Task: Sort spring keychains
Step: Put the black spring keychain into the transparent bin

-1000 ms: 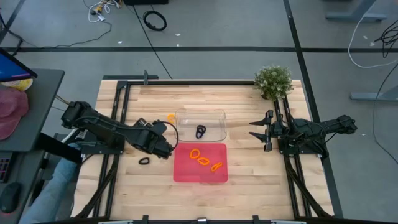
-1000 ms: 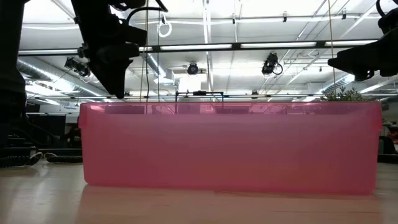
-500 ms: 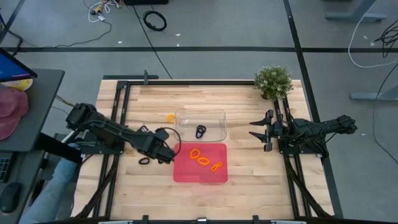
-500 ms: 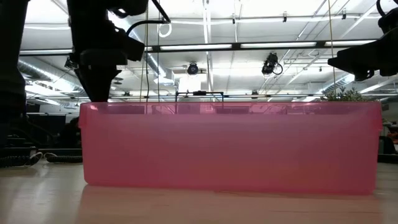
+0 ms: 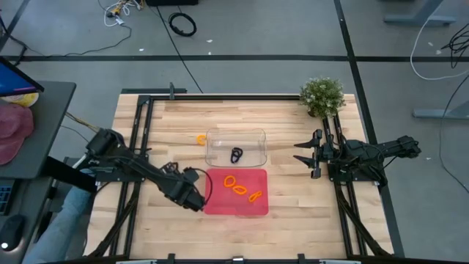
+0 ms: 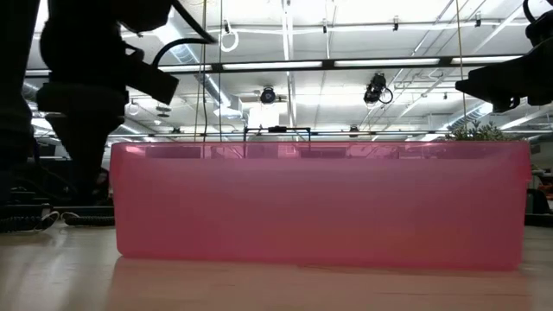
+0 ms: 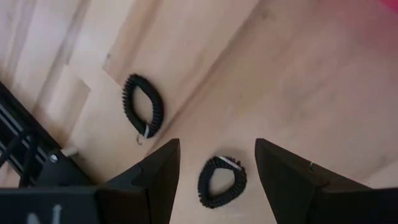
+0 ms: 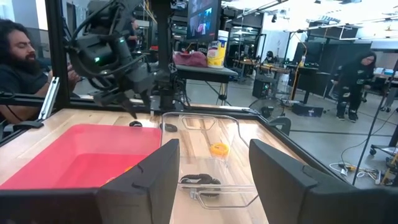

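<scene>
The left gripper [image 5: 196,203] hangs low over the wooden table [image 5: 293,213], just off the near left corner of the shallow translucent red plastic tray [image 5: 216,205], and its two dark fingers [image 7: 155,177] stand spread apart with nothing between them. Through the left wrist camera, a small black coiled spring keychain [image 7: 222,182] lies flat on the wood in the gap between those fingers, not touched by either one, and a second black coiled keychain [image 7: 142,106] lies a little farther off on the boards, near the table's dark frame. Inside the red tray rest three orange coiled keychains [image 5: 242,188], close together toward its middle and right. Behind the tray sits a clear plastic box [image 5: 258,136], touching or nearly touching it, with one black coiled keychain [image 5: 236,155] inside. Another small orange coiled keychain [image 5: 201,138] lies on the bare wood just beside the clear box's left wall. The right gripper [image 5: 299,153] waits well to the right of the box, pointed toward it, its fingers [image 8: 155,177] held apart and empty. A small potted green plant [image 5: 322,95] stands at the table's far right corner. Beyond the table, a seated person [image 8: 18,59] is visible on one side and a standing person in dark clothes [image 8: 356,71] across the room.
</scene>
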Controlling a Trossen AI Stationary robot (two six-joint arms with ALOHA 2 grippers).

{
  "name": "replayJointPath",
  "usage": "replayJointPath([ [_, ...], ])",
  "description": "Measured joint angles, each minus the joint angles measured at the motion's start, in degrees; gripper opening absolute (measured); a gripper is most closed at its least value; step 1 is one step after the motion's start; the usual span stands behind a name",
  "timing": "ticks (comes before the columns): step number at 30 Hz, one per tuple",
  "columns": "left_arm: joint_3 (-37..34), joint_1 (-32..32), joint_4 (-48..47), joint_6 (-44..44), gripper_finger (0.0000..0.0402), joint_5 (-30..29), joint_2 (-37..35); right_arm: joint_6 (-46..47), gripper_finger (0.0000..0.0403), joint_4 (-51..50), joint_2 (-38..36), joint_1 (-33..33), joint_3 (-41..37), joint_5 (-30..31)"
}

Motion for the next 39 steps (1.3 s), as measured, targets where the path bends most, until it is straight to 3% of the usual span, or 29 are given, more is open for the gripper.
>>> replayJointPath([
  [13,0.00,-8.71,0.48,-5.42,0.0210,1.36,0.63,-0.01,0.0198,0.04,0.00,0.00,0.00,0.02],
  [32,-0.10,-15.05,-0.35,-15.44,0.0210,-1.41,0.63,-0.02,0.0198,0.04,0.00,-0.01,0.00,0.00],
  [35,-2.08,-15.00,0.93,-16.55,0.0210,-1.10,0.59,-0.02,0.0198,0.04,0.00,0.01,0.00,0.02],
  [39,-8.45,-13.87,4.88,-16.63,0.0210,3.50,0.59,0.00,0.0198,0.04,0.00,0.01,0.00,0.00],
])
